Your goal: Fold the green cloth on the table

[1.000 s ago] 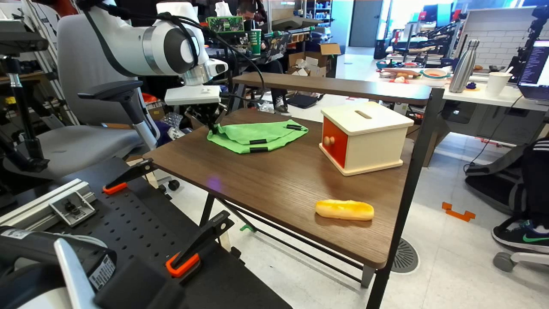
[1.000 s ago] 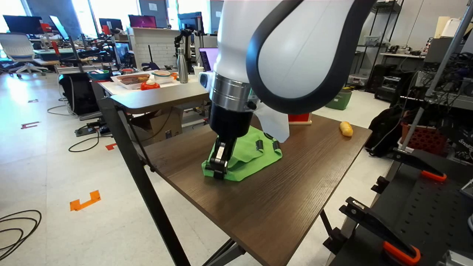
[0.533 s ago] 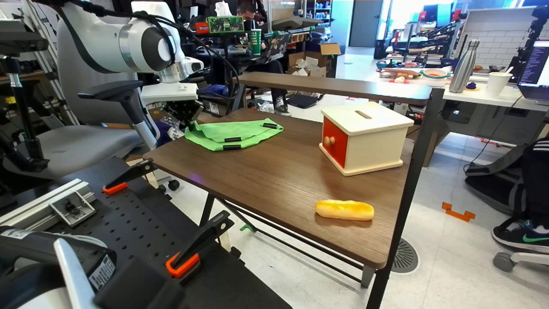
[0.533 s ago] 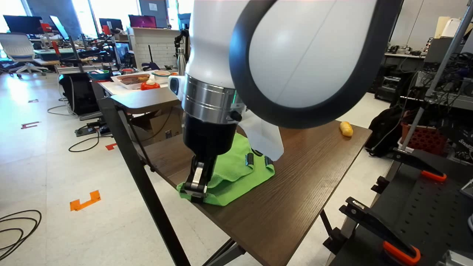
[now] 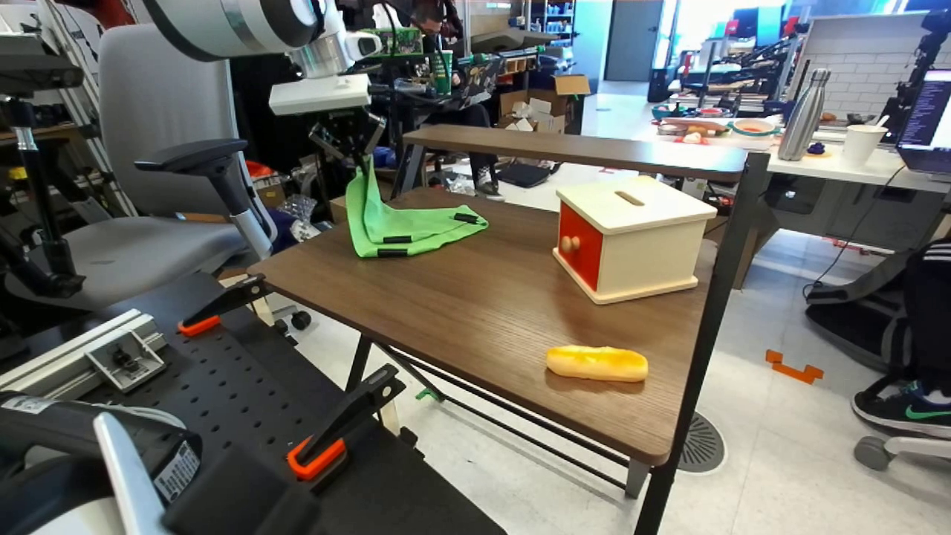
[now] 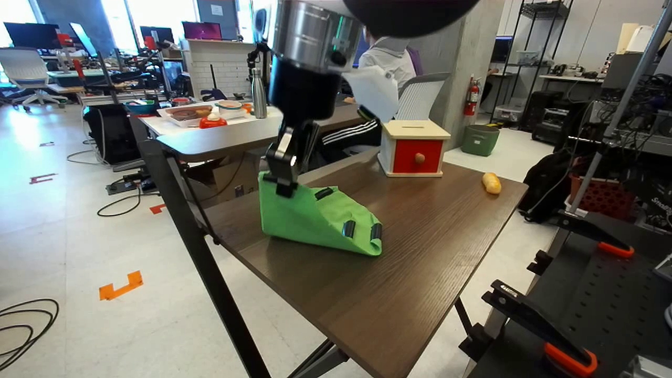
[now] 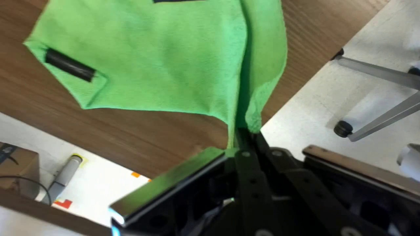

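The lime-green cloth (image 5: 416, 223) lies partly on the dark brown table (image 5: 475, 297). Its end near the table edge is pulled up into the air, while the part with black strips rests on the top. My gripper (image 5: 364, 167) is above that edge, shut on the raised end. In an exterior view the cloth (image 6: 310, 218) hangs as a slanting sheet below the gripper (image 6: 286, 186). In the wrist view the cloth (image 7: 157, 59) runs into the closed fingertips of the gripper (image 7: 251, 132); a fold gapes just before them. The pinched part itself is hidden.
A pale wooden box with a red front (image 5: 631, 238) stands on the table. A yellow-orange oblong object (image 5: 596, 363) lies near the front corner. A raised shelf (image 5: 565, 148) runs along the table's back. A grey office chair (image 5: 171, 148) stands beside the table.
My gripper first dragged the cloth across the table toward its edge. Then it rose, lifting the held end off the table while the rest of the cloth stayed down.
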You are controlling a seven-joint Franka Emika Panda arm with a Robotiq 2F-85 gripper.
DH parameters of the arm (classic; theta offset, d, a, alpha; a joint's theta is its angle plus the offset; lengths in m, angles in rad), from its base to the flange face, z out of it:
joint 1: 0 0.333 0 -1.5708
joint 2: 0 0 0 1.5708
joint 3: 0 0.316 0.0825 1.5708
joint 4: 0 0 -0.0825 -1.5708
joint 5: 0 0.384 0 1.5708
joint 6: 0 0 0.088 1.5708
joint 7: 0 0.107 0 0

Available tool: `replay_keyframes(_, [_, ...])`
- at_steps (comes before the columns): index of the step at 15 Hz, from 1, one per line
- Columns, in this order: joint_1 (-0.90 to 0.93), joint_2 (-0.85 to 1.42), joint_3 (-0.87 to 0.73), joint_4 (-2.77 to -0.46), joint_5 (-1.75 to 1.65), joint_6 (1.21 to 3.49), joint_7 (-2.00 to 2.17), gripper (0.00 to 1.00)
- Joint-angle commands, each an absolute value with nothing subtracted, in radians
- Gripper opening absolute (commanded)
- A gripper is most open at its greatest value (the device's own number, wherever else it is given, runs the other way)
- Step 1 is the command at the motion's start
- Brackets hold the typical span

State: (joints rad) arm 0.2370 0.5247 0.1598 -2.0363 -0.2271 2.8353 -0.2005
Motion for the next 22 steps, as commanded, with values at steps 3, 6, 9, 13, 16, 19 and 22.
replay_keyframes(3, [0.082, 0.513, 0.171, -1.947, -0.167, 2.705, -0.31, 0.01])
replay_keyframes(6, [0.01, 0.569, 0.175, -1.882, -0.131, 2.651, -0.392, 0.01])
replay_keyframes(9, [-0.027, 0.631, 0.174, -1.826, -0.118, 2.602, -0.444, 0.01])
replay_keyframes(13, [-0.044, 0.731, 0.172, -1.753, -0.129, 2.571, -0.484, 0.01])
replay_keyframes(16, [-0.041, 0.798, 0.17, -1.7, -0.138, 2.556, -0.496, 0.01])
replay_keyframes(19, [-0.048, 0.846, 0.169, -1.652, -0.136, 2.547, -0.503, 0.01])
replay_keyframes(22, [-0.053, 0.874, 0.163, -1.611, -0.133, 2.535, -0.494, 0.01])
